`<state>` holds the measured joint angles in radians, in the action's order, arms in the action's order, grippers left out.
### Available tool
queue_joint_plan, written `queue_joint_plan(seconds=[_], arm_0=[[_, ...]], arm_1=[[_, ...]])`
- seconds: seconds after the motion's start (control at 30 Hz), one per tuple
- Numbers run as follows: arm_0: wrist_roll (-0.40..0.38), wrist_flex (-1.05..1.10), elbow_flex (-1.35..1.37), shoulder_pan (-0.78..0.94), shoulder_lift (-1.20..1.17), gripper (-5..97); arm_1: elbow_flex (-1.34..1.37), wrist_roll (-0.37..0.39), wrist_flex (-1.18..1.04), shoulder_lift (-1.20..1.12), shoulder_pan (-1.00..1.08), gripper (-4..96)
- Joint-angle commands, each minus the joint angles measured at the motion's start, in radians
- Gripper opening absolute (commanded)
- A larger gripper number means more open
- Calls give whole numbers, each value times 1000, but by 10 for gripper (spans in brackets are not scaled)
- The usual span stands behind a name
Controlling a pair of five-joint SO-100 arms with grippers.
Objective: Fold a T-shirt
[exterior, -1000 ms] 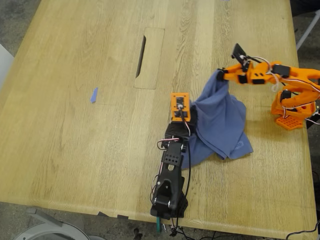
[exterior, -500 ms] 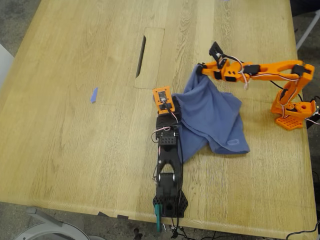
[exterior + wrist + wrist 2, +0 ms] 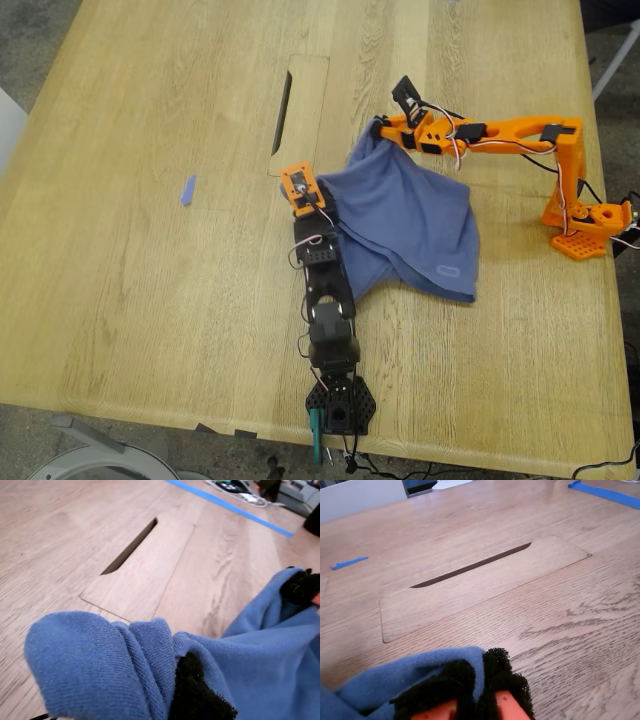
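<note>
The slate-blue T-shirt (image 3: 410,220) lies bunched on the wooden table, right of centre in the exterior view. My first gripper (image 3: 322,212), on the black arm reaching up from the table's near edge, is shut on a fold of the shirt (image 3: 100,665), with its black pad (image 3: 195,690) under the cloth. My second gripper (image 3: 378,130), on the orange arm coming from the exterior view's right, is shut on another edge of the shirt (image 3: 395,685) and lifts it off the table. Its black foam pads (image 3: 495,670) pinch the fabric. A small print shows near the shirt's lower right edge in the exterior view.
An inset plate with a dark slot (image 3: 298,115) lies just beyond both grippers. A small blue tape scrap (image 3: 187,190) sits toward the exterior view's left. The orange arm's base (image 3: 585,225) stands at the exterior view's right edge. A blue tape line (image 3: 225,502) crosses the far table.
Both arms have moved toward the exterior view's left and away from the near edge, dragging the shirt with them. The shirt has spread out wider between the two grippers.
</note>
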<state>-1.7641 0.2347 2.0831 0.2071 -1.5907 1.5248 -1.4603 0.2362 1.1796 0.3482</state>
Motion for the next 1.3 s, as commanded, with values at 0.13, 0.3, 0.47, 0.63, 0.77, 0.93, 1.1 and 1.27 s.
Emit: queue_joint_plan(seconds=[0.13, 0.3, 0.47, 0.63, 0.77, 0.93, 1.1, 1.27], arm_0=[[8, 61, -298, 107, 169, -3], [5, 58, -454, 143, 321, -3], [-2, 55, -558, 172, 417, -3], [-2, 29, -744, 190, 543, -3], [-2, -54, -1019, 202, 699, -3], [-2, -184, -1382, 224, 907, -3], [2, -374, -1637, 238, 1012, -3], [12, -833, -2267, 236, 1292, -3]], arm_1=[[-394, -2, -98, -219, 67, 1], [-698, -2, -189, -445, 97, 1], [-874, -2, -199, -588, 110, 1], [-923, -2, -172, -649, 124, 1], [-942, -6, -137, -676, 149, 1], [-973, -8, -109, -687, 193, 1], [-1017, -8, -94, -693, 219, 1], [-1092, -6, -137, -693, 209, 1]])
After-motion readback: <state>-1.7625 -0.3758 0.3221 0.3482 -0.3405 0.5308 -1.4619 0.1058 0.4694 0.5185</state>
